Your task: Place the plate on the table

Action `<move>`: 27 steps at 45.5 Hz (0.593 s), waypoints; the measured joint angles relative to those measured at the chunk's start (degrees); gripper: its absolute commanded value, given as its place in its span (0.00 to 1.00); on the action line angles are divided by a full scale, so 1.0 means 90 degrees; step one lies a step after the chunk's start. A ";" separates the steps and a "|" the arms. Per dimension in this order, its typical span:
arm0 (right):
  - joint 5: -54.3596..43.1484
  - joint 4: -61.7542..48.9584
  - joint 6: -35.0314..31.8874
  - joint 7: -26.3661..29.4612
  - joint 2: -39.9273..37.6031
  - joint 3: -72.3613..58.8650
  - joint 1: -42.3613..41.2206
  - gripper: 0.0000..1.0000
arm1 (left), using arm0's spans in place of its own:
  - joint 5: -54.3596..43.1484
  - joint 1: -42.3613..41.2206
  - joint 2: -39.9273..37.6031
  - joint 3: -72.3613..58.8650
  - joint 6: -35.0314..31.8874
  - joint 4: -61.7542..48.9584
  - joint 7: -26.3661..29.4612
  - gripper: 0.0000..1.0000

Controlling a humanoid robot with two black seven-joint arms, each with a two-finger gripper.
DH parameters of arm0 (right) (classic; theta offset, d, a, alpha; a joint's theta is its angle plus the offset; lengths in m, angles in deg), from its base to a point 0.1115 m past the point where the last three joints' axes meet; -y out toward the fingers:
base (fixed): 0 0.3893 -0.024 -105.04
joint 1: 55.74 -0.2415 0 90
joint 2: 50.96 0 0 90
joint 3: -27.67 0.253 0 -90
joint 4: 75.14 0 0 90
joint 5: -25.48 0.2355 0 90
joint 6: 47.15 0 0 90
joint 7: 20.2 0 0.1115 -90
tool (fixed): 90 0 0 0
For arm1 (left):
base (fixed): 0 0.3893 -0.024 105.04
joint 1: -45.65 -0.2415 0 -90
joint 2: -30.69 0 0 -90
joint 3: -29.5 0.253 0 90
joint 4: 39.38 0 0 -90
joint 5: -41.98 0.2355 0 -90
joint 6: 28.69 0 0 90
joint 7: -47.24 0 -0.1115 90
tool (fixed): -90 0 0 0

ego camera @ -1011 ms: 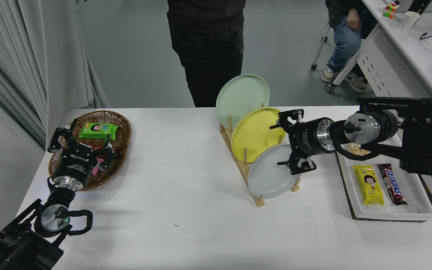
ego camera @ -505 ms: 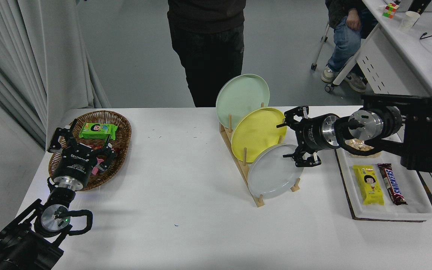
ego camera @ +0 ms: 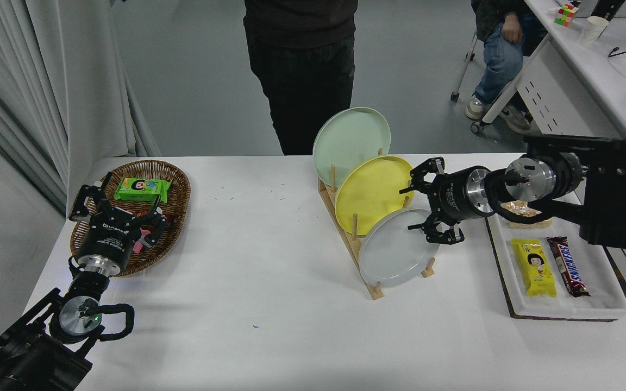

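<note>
The light grey plate [ego camera: 394,252] stands on its edge in the front slot of a wooden rack [ego camera: 352,239], leaning back between the pegs. Behind it in the same rack stand a yellow plate [ego camera: 370,190] and, at the far end, a pale green plate [ego camera: 348,138]. The rack itself stands on the white table [ego camera: 269,293], a little right of its middle.

The right gripper [ego camera: 420,202] comes in from the right side and hovers at the upper right rim of the grey plate. Its fingers are spread apart and hold nothing; the lower finger [ego camera: 437,232] is just beside the rim of the plate, and I cannot tell if it touches.

To the right of the rack lies a white tray [ego camera: 606,312] with a yellow snack pack [ego camera: 533,267] and a brown chocolate bar [ego camera: 567,265] side by side.

At the left end of the table there is a wicker basket [ego camera: 174,179] with a green packet [ego camera: 142,189] inside. The left gripper [ego camera: 114,209] is parked over the near part of this basket, its fingers spread and empty.

A person in dark clothes [ego camera: 299,70] stands at the far side of the table, behind the rack.
</note>
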 measured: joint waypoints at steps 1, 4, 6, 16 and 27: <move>0.0002 -0.0001 -0.0002 0.0006 0.0002 0.0001 -0.0001 0.61 | 0.0000 0.0000 0.0000 0.0000 0.0000 0.0000 0.0000 0.98; 0.0006 -0.0007 -0.0005 0.0023 0.0009 0.0002 -0.0001 0.58 | 0.0000 0.0000 0.0000 0.0000 0.0000 0.0000 0.0000 0.98; 0.0008 -0.0010 -0.0009 0.0030 0.0013 0.0003 -0.0001 0.57 | 0.0000 0.0000 0.0000 0.0000 0.0000 0.0000 0.0000 0.98; 0.0015 -0.0018 -0.0020 0.0052 0.0023 0.0035 -0.0001 0.53 | 0.0000 0.0000 0.0000 0.0000 0.0000 0.0000 0.0000 0.98; 0.0016 -0.0024 -0.0067 0.0093 0.0027 0.0154 0.0008 0.50 | 0.0002 0.0000 0.0000 0.0000 0.0000 0.0000 0.0000 0.98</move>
